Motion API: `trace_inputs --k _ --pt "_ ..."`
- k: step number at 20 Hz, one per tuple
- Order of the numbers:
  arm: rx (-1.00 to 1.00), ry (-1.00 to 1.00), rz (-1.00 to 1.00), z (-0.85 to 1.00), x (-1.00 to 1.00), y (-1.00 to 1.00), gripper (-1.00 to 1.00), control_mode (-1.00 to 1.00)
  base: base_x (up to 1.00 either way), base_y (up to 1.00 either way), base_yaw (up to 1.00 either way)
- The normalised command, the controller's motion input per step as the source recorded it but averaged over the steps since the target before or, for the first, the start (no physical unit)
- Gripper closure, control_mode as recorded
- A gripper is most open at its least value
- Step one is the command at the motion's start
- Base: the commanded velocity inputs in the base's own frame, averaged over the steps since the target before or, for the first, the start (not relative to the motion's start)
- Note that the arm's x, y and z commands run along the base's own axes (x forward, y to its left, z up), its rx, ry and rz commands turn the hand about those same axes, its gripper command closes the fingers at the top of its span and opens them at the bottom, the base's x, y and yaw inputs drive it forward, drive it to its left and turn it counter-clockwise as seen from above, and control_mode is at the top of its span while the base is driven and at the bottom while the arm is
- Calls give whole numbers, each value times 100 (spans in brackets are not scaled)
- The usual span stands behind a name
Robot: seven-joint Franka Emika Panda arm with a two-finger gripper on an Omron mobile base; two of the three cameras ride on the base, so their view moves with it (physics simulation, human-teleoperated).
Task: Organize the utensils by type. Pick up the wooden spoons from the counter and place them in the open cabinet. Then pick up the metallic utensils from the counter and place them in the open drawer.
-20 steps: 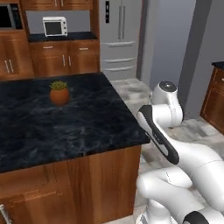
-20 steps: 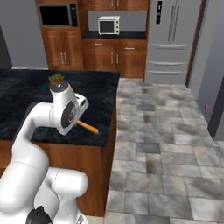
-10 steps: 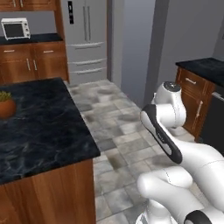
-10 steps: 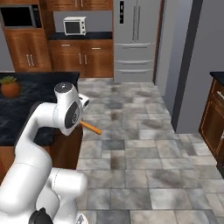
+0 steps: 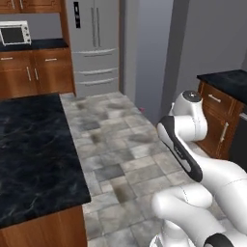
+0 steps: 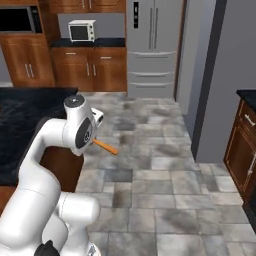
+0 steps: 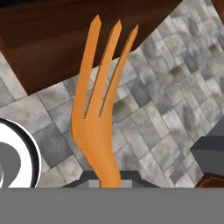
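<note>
My gripper [image 7: 106,177] is shut on the handle of an orange wooden spoon [image 7: 100,113] whose head is split into three tines. In the hand view the tines point up over grey floor tiles and a brown wooden panel. Seen from the right base view, the wooden spoon [image 6: 106,147] sticks out to the right from behind my white arm, over the tiled floor beside the island.
A dark marble island counter [image 5: 34,149] lies to my left. A steel fridge [image 5: 96,43] and wooden cabinets carrying a toaster oven [image 6: 82,31] line the back wall. Another dark-topped wooden cabinet [image 5: 222,116] stands at the right. Grey tiled floor [image 6: 165,175] spreads between them.
The whole scene has swung as the base moved: the island slid left, its potted plant left the picture, and the right-hand cabinet came in. The grip on the spoon is unchanged.
</note>
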Motion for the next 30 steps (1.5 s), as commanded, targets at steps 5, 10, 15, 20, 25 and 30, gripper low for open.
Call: trace_inputs --k 5,10,15,20,25,30 --pt "0 0 0 0 0 0 100 100 97 -43 22" --pt "0 0 0 0 0 0 100 100 100 -39 21" --pt "0 0 0 0 0 0 100 100 100 -37 18" --pt "0 0 0 0 0 0 100 100 100 -31 16" --pt "0 0 0 0 0 0 100 100 100 -28 15" --pt "0 0 0 0 0 0 100 100 100 -26 17"
